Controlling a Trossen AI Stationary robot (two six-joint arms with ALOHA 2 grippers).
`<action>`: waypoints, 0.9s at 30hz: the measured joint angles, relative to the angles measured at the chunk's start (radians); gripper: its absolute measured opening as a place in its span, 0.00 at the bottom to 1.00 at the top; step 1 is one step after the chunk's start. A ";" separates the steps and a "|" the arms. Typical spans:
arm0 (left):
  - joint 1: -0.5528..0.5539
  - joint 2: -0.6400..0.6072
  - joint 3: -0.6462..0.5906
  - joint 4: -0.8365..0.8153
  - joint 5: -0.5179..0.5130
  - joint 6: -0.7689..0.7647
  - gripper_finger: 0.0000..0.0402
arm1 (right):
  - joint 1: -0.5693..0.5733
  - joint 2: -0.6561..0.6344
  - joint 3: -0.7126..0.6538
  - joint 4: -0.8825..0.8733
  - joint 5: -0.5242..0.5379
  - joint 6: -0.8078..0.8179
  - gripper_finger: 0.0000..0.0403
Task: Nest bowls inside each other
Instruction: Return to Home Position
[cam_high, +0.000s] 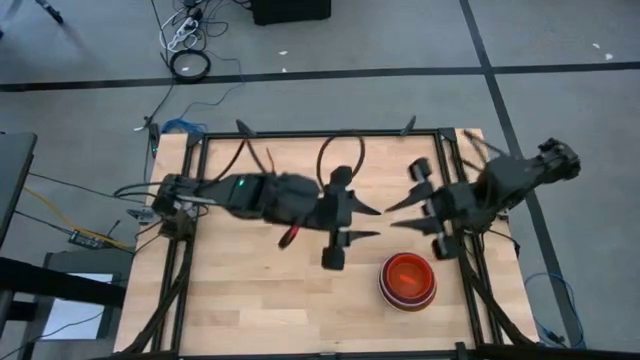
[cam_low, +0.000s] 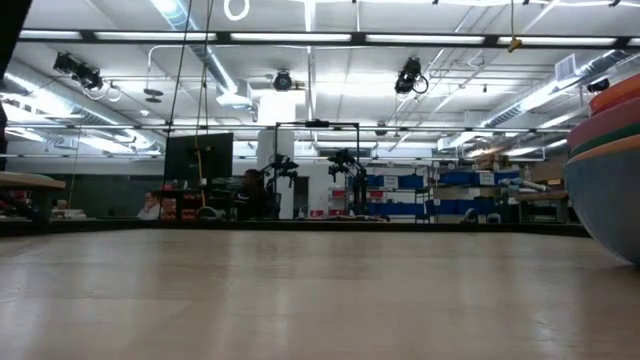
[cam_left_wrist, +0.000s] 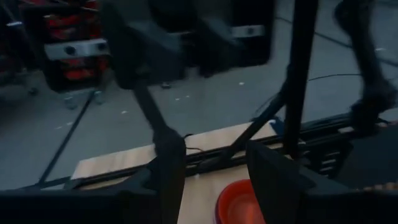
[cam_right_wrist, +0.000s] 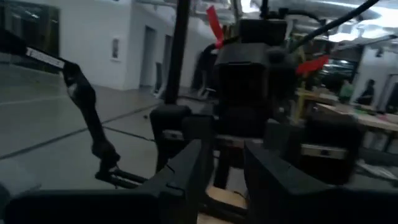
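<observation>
Found the bowls (cam_high: 407, 280) nested in one stack on the wooden counter (cam_high: 250, 310), close to its right edge and nearer the edge at the bottom of the high view than the opposite one. Saw a red-orange bowl (cam_high: 406, 272) uppermost from above, ringed by paler rims. Caught only part of the bowls (cam_low: 605, 170) in the low view: orange-red bands on top, a teal band beneath, and a broad grey-blue wall at the base, resting on the counter (cam_low: 300, 300).

Noted the left end effector (cam_high: 375, 222) hovering over the counter's middle, reached in from the left edge, with fingers partly open and holding nothing. Saw the same in the left wrist view: two dark fingers (cam_left_wrist: 168, 177) set partway apart, with the red top of the bowls (cam_left_wrist: 239, 202) visible through the gap.

Noted the right end effector (cam_high: 392, 218) reached in from the right edge, tips facing the left one's and just beside them, slightly open and empty, and apart from the stack. Saw its fingers (cam_right_wrist: 186, 177) parted in the right wrist view, pointing toward the left arm (cam_right_wrist: 249, 93).
</observation>
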 joint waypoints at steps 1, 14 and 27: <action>0.020 0.000 0.000 0.003 0.035 -0.001 0.44 | 0.000 -0.022 0.000 -0.026 0.015 -0.004 0.26; 0.219 -0.007 -0.066 0.135 0.385 0.007 0.44 | 0.024 -0.145 0.000 -0.211 0.102 0.015 0.27; 0.252 -0.217 -0.066 -0.023 0.430 0.010 0.44 | 0.024 -0.142 0.000 -0.332 0.130 0.129 0.26</action>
